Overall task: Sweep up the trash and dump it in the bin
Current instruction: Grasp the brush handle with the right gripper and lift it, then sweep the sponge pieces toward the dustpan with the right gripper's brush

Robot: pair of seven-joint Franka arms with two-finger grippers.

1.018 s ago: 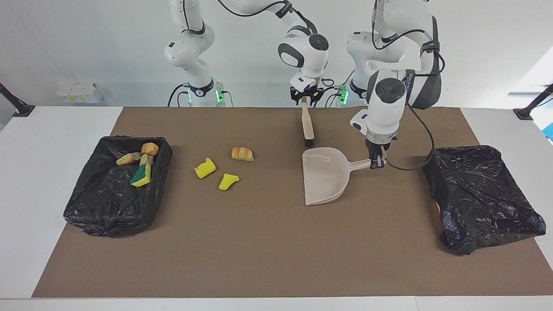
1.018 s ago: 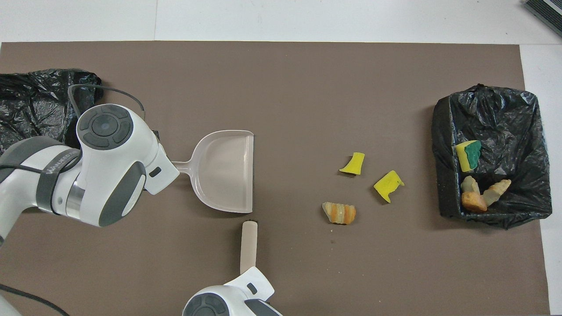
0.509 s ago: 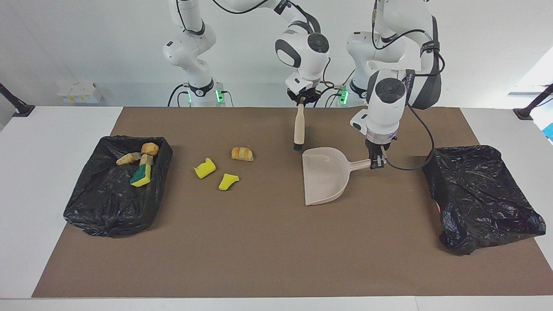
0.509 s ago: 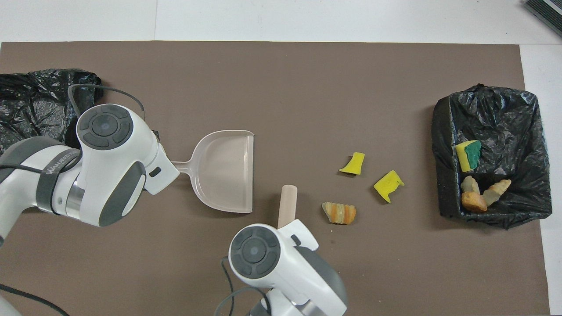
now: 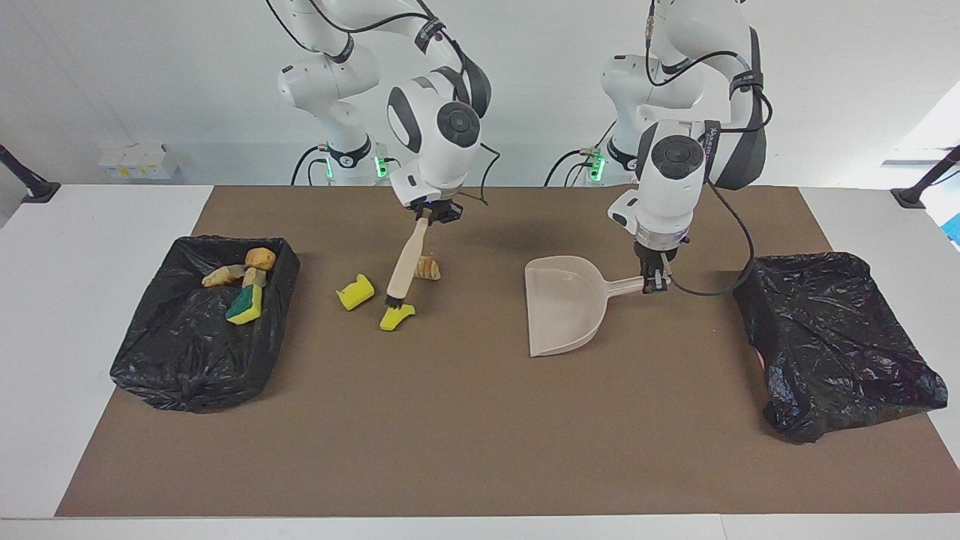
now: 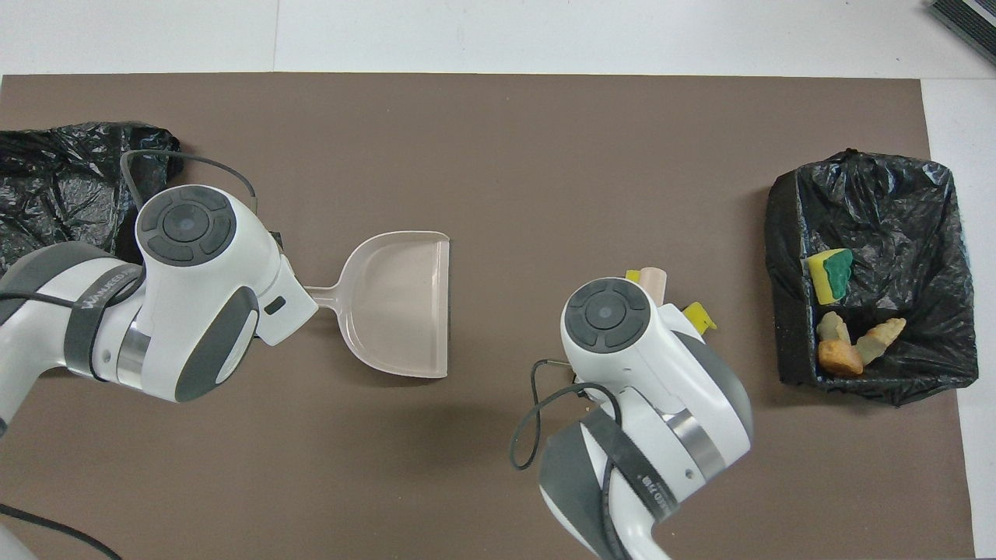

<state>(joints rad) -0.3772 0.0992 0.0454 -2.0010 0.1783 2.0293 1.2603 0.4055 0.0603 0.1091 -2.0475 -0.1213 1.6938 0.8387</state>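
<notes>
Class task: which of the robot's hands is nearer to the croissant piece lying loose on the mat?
The right. The right hand, shut on the brush, is up over the croissant piece. The left hand holds the dustpan handle, toward the left arm's end.

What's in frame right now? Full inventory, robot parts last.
loose trash: 3, two yellow, one golden-brown, on mat beside the filled bin
binned trash: 4, yellow-green and golden-brown, in that bin
bins: 2, black-lined, one at each end of the table
dustpan: 1, beige, mid-mat
brush: 1, beige, black bristles at a yellow piece
mat: 1, brown
left tool: shut on dustpan handle
right tool: shut on brush
</notes>
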